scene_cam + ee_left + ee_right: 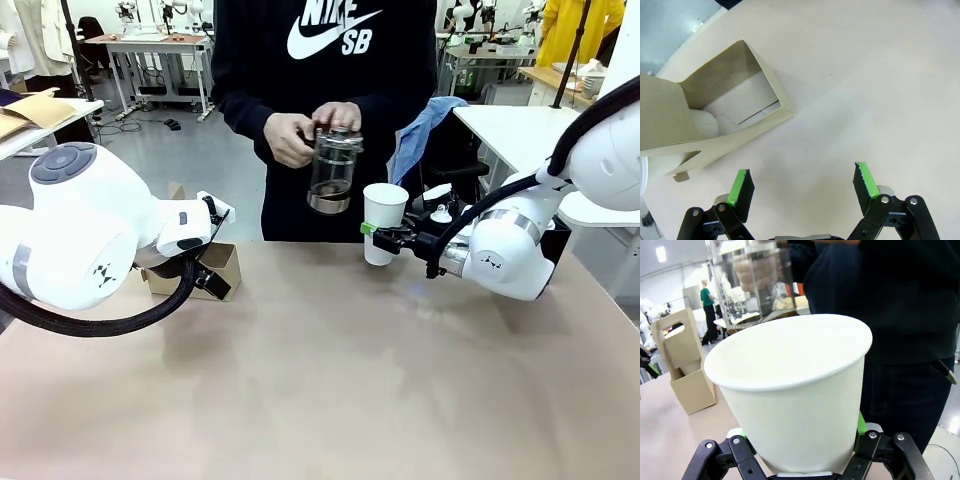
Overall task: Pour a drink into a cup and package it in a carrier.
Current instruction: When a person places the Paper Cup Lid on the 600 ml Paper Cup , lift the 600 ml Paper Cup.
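Across the worktop (320,390), the person's hands (292,138) hold the glass jug (334,165) upright. The drink (329,200) is a dark layer at its bottom, just beside the cup (385,215). A blue cloth (425,130) hangs behind, to the right. Over on the left sits the carrier (222,270), partly hidden by the left arm.

The right tool (383,238) is clenched round the cup's lower half, with the cup's open mouth facing up. I can't tell whether its base touches the worktop.

The left tool (802,182) is released, jaws wide with nothing between them. It hangs over bare worktop just beside the carrier's open slot.
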Controlling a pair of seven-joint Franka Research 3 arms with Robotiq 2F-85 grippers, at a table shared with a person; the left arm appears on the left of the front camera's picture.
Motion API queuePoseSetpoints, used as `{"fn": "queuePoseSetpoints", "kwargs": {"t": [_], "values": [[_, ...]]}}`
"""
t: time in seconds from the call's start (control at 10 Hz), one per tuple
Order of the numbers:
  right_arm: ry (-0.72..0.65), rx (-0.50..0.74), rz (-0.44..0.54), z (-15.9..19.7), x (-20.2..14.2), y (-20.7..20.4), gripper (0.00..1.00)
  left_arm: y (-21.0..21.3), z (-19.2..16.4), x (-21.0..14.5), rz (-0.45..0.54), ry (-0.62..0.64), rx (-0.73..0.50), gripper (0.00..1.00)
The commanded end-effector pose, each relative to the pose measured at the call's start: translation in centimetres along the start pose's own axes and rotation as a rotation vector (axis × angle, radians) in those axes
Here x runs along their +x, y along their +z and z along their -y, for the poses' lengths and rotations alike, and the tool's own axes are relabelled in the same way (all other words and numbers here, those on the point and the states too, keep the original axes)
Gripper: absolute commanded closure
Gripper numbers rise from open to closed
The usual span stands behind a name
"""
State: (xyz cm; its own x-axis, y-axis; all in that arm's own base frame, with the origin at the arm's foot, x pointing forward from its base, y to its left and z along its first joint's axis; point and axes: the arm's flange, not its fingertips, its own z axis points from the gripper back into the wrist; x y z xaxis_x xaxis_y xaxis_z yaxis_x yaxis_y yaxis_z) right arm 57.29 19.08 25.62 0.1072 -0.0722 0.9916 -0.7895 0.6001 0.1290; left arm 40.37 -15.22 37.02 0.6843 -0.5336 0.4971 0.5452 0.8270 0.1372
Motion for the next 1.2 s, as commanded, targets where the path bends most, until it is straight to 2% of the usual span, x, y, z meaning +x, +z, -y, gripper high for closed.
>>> {"fn": "queuePoseSetpoints", "kwargs": {"t": [0.0,1.1], "values": [[-0.007,-0.016,0.013,-0.27,0.3,-0.2,0.19,0.02,-0.02,-0.01,0.001,0.0,-0.001,0.0],[-0.007,-0.016,0.013,-0.27,0.3,-0.2,0.19,0.02,-0.02,-0.01,0.001,0.0,-0.001,0.0]]}}
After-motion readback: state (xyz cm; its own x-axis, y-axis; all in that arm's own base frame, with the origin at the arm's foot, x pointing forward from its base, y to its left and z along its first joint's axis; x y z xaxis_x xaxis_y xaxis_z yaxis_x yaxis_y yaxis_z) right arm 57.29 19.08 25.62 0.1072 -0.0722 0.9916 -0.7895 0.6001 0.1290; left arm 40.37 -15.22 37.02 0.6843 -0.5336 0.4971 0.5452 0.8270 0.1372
